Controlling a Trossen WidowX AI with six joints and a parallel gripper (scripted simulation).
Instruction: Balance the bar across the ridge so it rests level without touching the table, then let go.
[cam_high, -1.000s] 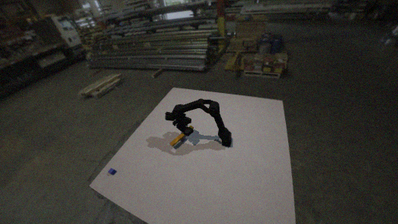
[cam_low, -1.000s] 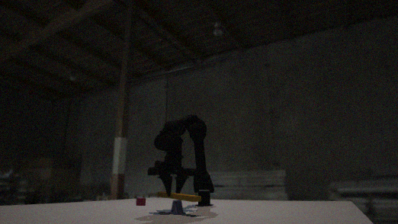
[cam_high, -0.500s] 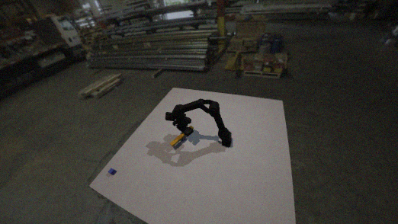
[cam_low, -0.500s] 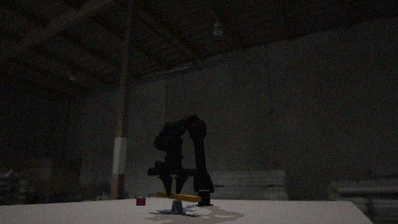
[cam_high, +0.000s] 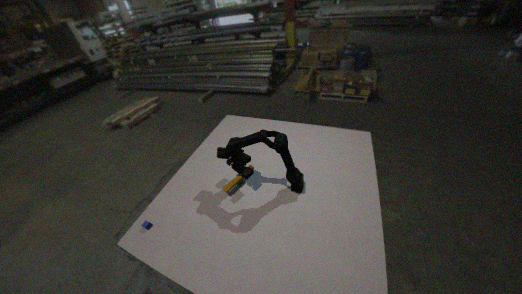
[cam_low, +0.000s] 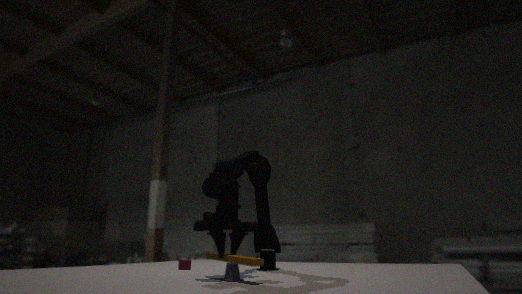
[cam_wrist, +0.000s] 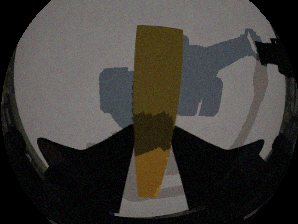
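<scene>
The yellow-orange bar (cam_high: 233, 185) (cam_low: 247, 260) (cam_wrist: 157, 75) is held off the table, close to level; its right end looks slightly lower in the exterior view. My gripper (cam_high: 246, 173) (cam_low: 228, 255) (cam_wrist: 153, 129) points down and is shut on the bar, with its fingers on either side. The small grey-purple ridge (cam_low: 232, 272) stands on the table under the bar in the exterior view, its top right at the bar's underside. Whether they touch cannot be told. In the wrist view I cannot make out the ridge.
The pale table top (cam_high: 325, 225) (cam_low: 400, 275) carries the arm's base (cam_high: 296, 182) (cam_low: 268, 260). A small blue block (cam_high: 147, 225) sits near the table's left corner in the top view. A small red block (cam_low: 185, 264) shows left of the bar in the exterior view.
</scene>
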